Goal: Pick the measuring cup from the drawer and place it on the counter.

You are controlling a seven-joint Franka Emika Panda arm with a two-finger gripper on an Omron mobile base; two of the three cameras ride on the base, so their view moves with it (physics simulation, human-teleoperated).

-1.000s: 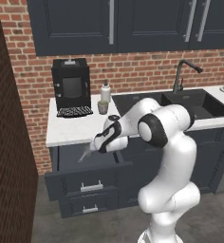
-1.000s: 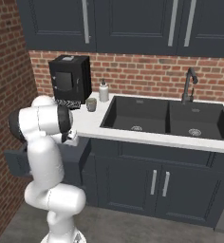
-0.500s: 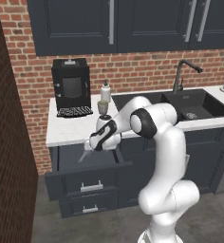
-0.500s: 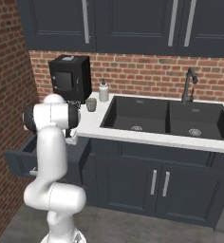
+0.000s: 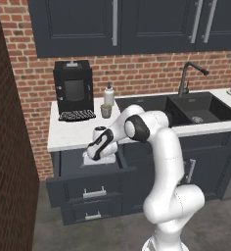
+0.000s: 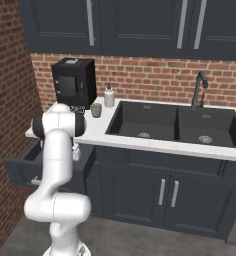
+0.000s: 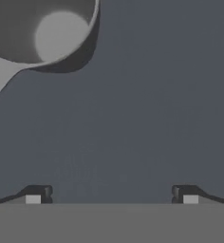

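A: Status? Jaws apart on gripper (image 7: 111, 193); measuring cup (image 7: 40, 29) lies in drawer (image 5: 83, 182), offset to one side.
B: Risk: descending misaligned, fingers strike drawer floor, missing cup.

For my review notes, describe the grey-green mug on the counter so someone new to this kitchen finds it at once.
Start at the black coffee machine at the left end of the white counter, against the brick wall. Just to its right, before the black sink, stand two small things. The mug is the short grey-green handleless one in front; the taller white soap bottle with a pump top stands behind it.
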